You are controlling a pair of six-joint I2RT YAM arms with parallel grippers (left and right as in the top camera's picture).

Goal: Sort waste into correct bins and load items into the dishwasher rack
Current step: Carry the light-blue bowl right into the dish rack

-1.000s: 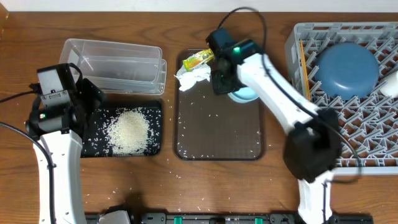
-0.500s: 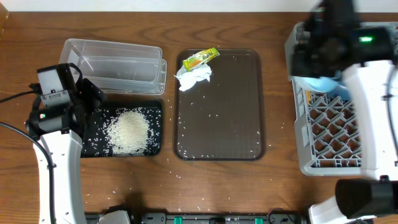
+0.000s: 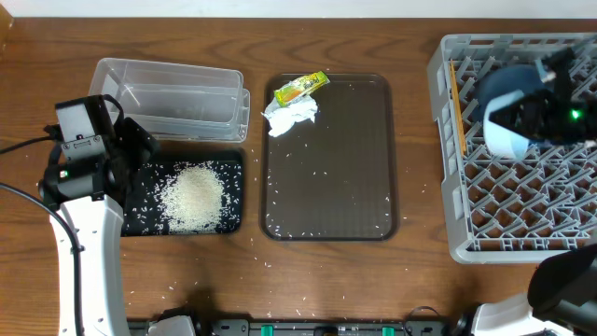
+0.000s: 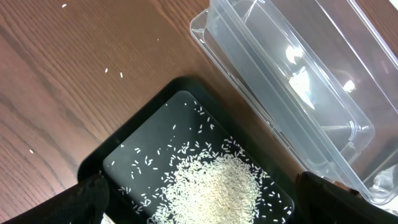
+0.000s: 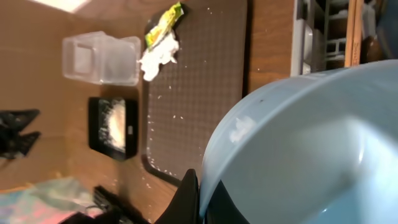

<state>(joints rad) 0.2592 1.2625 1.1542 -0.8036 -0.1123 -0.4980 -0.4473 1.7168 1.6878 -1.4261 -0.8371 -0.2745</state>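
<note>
Wooden tabletop (image 3: 415, 121), brown grain. Left part: clear tub (image 3: 173, 98); black tray (image 3: 140, 213) just beside it, on robot's side. Centre: brown tray (image 3: 326, 177). Right part: grey rack (image 3: 485, 233). Few loose rice grains (image 3: 267, 262) on bare wood near both trays.

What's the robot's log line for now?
right gripper: holds light blue bowl over dishwasher rack | left gripper: open above black tray | napkin, wrapper: unsorted
</note>
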